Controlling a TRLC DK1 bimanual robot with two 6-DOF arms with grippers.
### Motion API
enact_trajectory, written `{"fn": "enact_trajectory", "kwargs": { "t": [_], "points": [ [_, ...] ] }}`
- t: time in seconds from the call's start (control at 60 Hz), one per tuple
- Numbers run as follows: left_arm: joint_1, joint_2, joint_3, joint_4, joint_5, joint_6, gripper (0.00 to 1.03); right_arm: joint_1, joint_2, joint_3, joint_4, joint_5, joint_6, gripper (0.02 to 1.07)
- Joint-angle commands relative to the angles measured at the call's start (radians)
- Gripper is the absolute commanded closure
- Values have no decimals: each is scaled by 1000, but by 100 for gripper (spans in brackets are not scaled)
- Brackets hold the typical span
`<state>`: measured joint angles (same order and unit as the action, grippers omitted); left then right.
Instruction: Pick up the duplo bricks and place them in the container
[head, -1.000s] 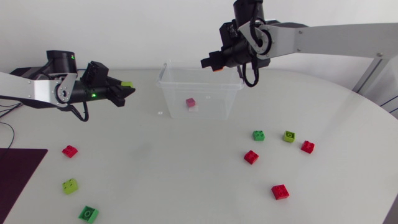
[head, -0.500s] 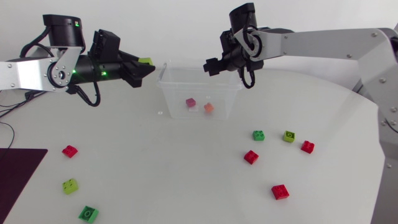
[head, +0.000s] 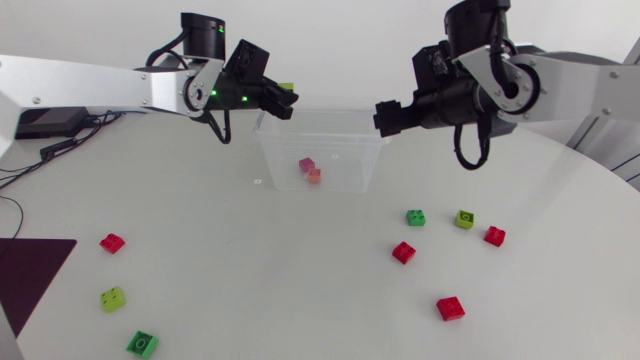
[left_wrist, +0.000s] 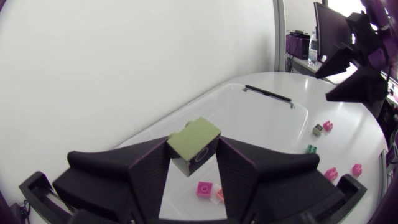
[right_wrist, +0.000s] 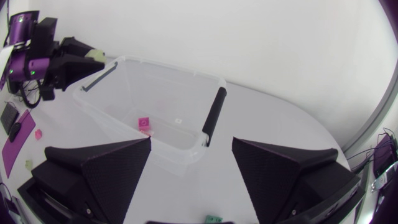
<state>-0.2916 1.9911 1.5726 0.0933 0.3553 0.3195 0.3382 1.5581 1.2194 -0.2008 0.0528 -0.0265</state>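
My left gripper (head: 284, 98) is shut on a light green duplo brick (left_wrist: 194, 144) and hovers over the left rear corner of the clear plastic container (head: 345, 150). A pink brick (head: 306, 164) and an orange brick (head: 314, 176) lie on the container's floor. My right gripper (head: 385, 117) hangs open and empty just off the container's right rear corner. In the right wrist view, the container (right_wrist: 186, 140) lies ahead of the spread fingers (right_wrist: 118, 168), with my left gripper (right_wrist: 81, 59) beyond it.
Loose bricks lie on the white table: red (head: 112, 242), lime (head: 113, 298) and green (head: 142, 344) at the front left; green (head: 415, 217), lime (head: 465, 218) and three red ones (head: 450, 308) at the right. A dark mat (head: 30, 270) covers the left edge.
The right gripper opened and let the orange brick fall into the container, then drew off to the right. The left arm carried the green brick rightwards to the container's corner.
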Motion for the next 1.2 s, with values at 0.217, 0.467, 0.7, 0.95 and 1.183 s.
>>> {"fn": "enact_trajectory", "kwargs": {
  "t": [0.217, 0.467, 0.7, 0.95, 1.183],
  "points": [
    [-40, 120, 173, -113, -79, -37, 5, -33, -182, -205, 11, -5, -27, 12],
    [-11, -67, 118, -300, -110, -16, 4, -145, -257, -313, -32, -102, -131, 12],
    [23, -316, -106, -392, -190, 67, 4, -311, -193, -264, -160, -84, -85, 12],
    [103, -512, -332, -460, -222, 121, 5, -314, 8, -176, -282, 61, 79, 12],
    [166, -597, -503, -514, -225, 173, 5, -331, 246, -4, -448, 150, 310, 18]
  ]
}}
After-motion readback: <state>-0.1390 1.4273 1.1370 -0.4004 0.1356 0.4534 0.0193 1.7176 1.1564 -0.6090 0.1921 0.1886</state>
